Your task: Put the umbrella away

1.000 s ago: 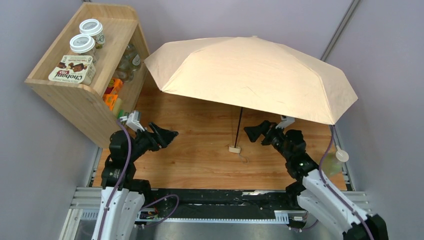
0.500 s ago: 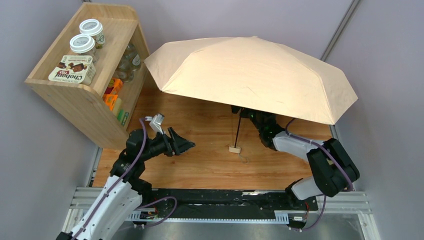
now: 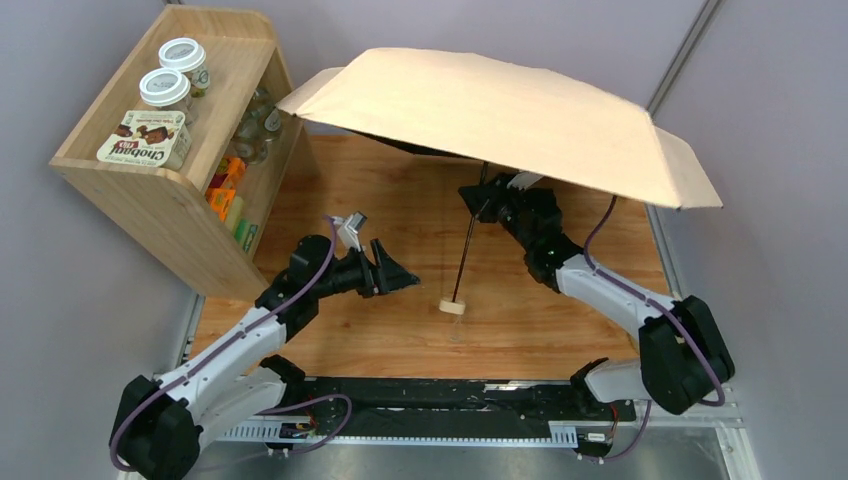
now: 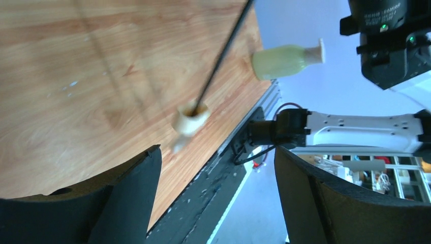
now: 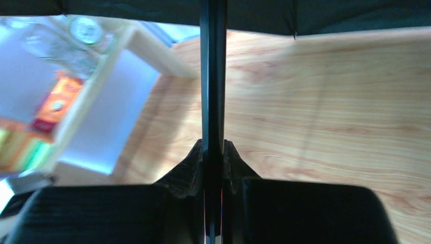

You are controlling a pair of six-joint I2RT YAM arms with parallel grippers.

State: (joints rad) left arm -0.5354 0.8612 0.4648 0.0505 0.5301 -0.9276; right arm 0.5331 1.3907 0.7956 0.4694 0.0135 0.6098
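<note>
Clamping onto the shaft (image 3: 467, 245) just under the canopy, the right claw (image 3: 487, 203) has gone from spread to clenched, and the umbrella (image 3: 500, 100) has tipped, its handle (image 3: 453, 307) swinging below that claw. Collapsing it looks like the next step. The left claw (image 3: 402, 277), released, has neared the handle. Count: one umbrella, two claws, one shelf (image 3: 170, 205), two lidded jars (image 3: 165, 87).

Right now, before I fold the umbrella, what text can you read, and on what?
"Chobay", as best it reads: snack box on top of the wooden shelf.
Smaller print on that box: too small.
Jar lids: print too small.
Orange packets inside the shelf: blurred.
White lettering on the black motor housing, left wrist view: too small.
Umbrella: no text seen.
</note>
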